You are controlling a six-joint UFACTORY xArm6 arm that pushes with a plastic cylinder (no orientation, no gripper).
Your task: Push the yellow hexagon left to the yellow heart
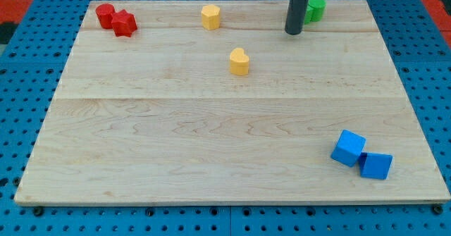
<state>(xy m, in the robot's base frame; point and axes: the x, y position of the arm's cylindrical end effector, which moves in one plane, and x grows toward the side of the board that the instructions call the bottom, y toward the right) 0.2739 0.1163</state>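
Note:
The yellow hexagon [210,16] stands near the view's top, left of centre. The yellow heart [239,61] stands below it and a little to its right, apart from it. My tip [293,32] rests on the board at the top, well right of the hexagon and up and right of the heart, touching neither. The dark rod rises out of the view's top edge.
A green block [316,8] sits just right of the rod, partly hidden by it. A red round block [106,15] and a red star-like block [125,23] touch at the top left. Two blue blocks [349,148] [376,165] sit at the bottom right of the wooden board [211,158].

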